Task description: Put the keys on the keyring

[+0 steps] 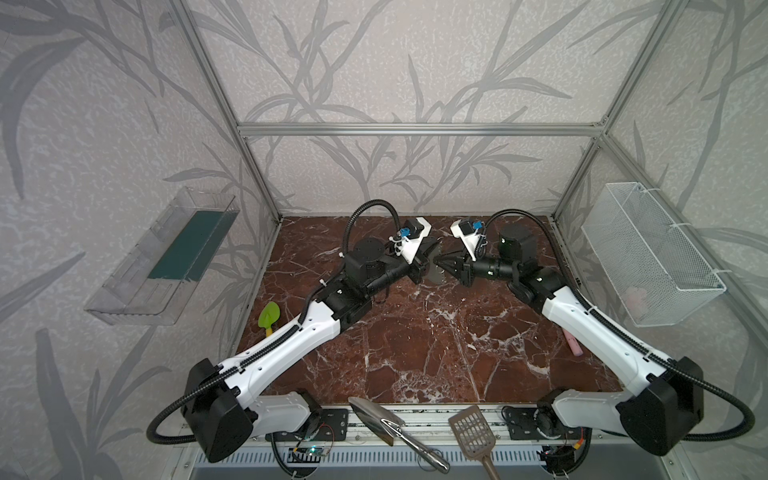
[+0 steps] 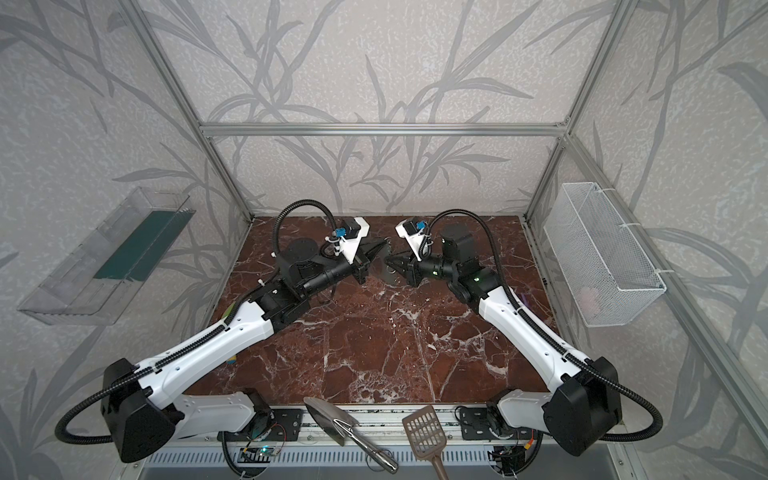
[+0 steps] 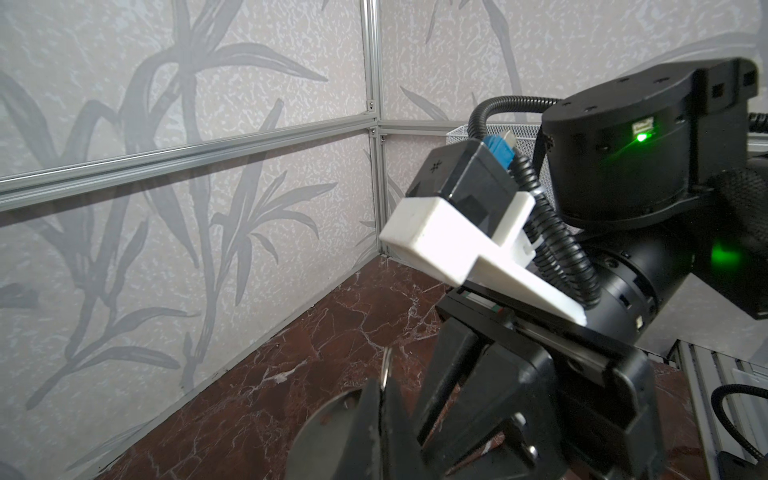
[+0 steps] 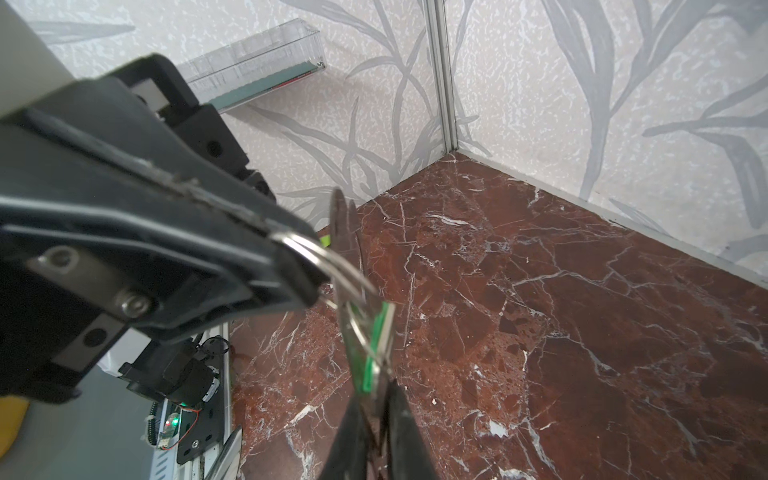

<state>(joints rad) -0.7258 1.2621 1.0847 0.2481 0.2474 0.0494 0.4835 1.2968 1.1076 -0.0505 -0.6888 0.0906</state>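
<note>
Here, left gripper clamps keyring; right gripper pinches key, seemingly touching it.

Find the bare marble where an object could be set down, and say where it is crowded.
Widest free patch: marble table between left arm and right arm, from metal scoop and slotted scoop at the front back to the end effectors. Crowded: far centre, where left end effector holding the keyring meets right end effector holding the key.
</note>
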